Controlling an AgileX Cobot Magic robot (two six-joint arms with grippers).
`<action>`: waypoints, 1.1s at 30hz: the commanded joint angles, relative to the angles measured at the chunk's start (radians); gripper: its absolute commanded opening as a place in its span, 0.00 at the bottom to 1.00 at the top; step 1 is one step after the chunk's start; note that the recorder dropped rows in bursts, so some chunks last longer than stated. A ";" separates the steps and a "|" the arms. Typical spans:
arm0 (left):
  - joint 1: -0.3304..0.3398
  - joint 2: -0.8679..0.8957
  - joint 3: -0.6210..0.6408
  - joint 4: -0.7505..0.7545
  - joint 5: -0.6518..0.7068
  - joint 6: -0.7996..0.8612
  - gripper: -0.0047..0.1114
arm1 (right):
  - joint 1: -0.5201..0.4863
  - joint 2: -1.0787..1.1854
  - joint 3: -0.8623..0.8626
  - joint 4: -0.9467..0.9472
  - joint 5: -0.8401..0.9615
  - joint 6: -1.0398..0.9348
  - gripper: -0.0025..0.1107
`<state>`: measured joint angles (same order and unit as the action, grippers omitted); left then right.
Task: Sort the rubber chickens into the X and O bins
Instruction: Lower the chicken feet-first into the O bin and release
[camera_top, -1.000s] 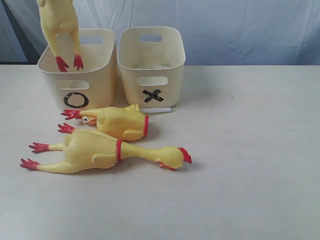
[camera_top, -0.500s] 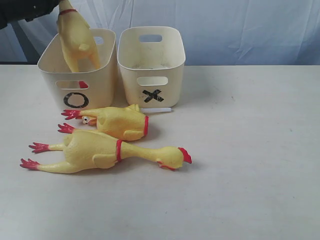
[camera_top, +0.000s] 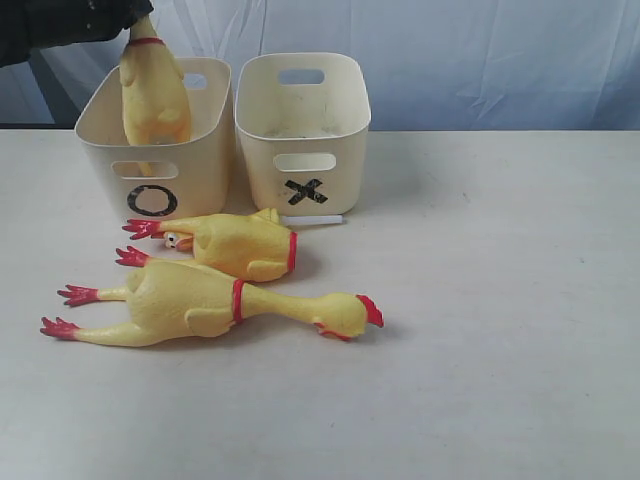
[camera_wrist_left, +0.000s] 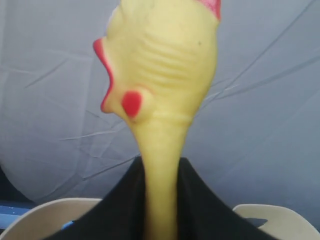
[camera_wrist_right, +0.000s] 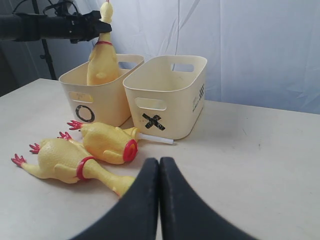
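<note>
Yellow chicken (camera_top: 152, 92) is gripped by its neck in the left gripper (camera_wrist_left: 160, 210), body inside the far-left O bin (camera_top: 200, 178). Right gripper (camera_wrist_right: 159, 167) is closed, empty.

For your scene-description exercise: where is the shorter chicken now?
In the exterior view the shorter chicken lies left of centre, between the O bin and the flat-lying long chicken.

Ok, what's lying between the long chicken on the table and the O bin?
The shorter chicken lies on its side between the long chicken and the O bin. The exterior view shows it.
</note>
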<state>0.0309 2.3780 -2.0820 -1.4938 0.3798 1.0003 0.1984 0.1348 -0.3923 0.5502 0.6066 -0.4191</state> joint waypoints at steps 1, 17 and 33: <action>-0.005 -0.004 0.001 0.021 -0.036 -0.052 0.04 | 0.002 -0.002 -0.006 0.002 -0.012 -0.006 0.02; -0.005 0.048 0.001 0.078 -0.031 -0.066 0.38 | 0.002 -0.002 -0.006 0.002 -0.012 -0.006 0.02; -0.001 0.043 0.001 0.191 -0.036 -0.066 0.49 | 0.002 -0.002 -0.006 0.002 -0.012 -0.006 0.02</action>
<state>0.0309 2.4300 -2.0820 -1.3250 0.3477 0.9370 0.1984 0.1348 -0.3923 0.5502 0.6066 -0.4191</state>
